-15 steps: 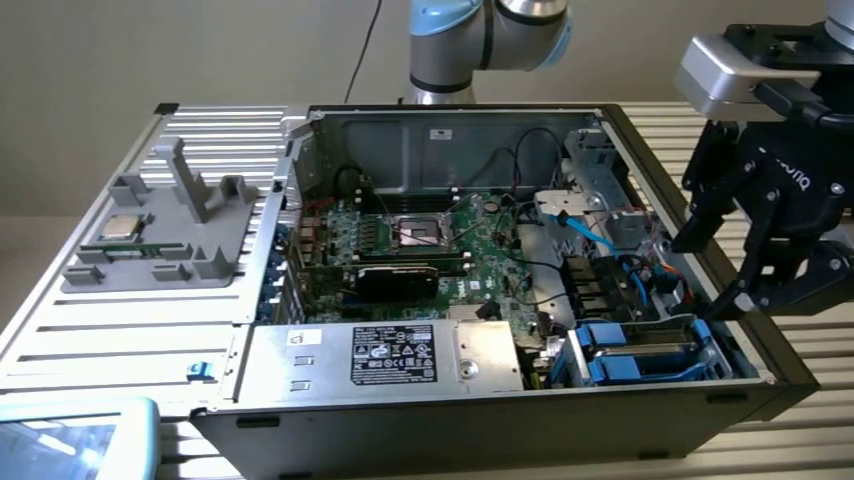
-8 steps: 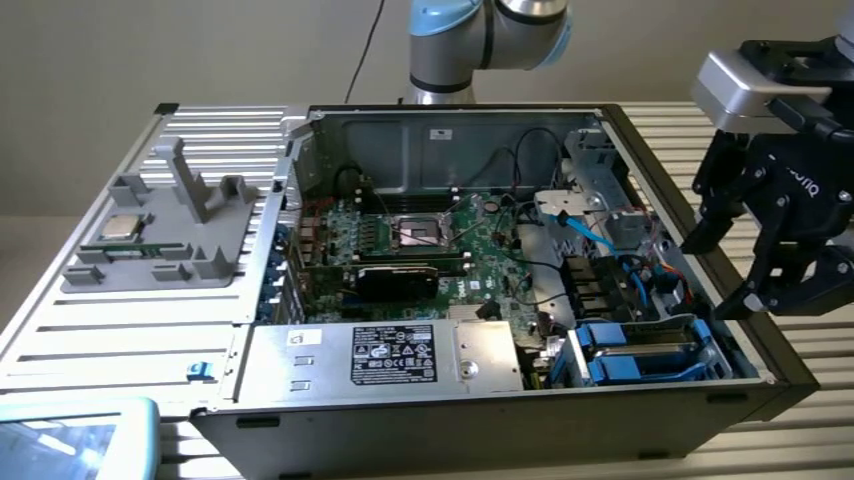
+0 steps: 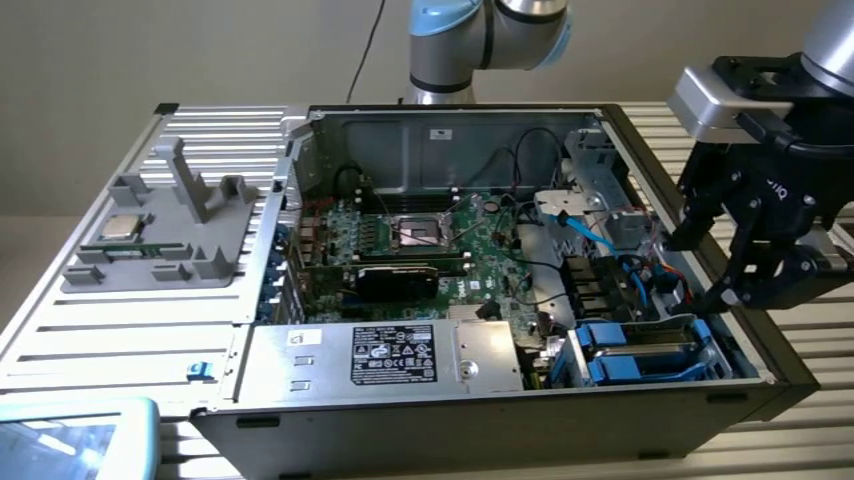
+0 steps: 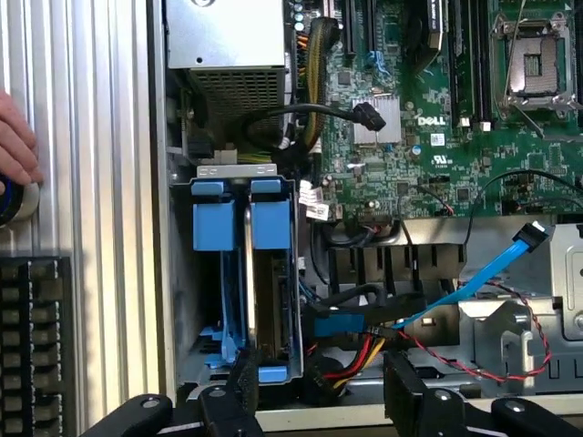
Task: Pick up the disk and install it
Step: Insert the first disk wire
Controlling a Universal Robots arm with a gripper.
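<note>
Blue-framed, the disk stands on edge in the cage at a corner of the case, so centre your empty, fully spread end effector squarely over it.

Case on table: motherboard at centre, power supply along the near wall, drive cage in the near corner at the exterior view's right. Disk apparently on edge inside the cage, gripper above that corner. Holder with chip on it, at the exterior view's left of the case.
</note>
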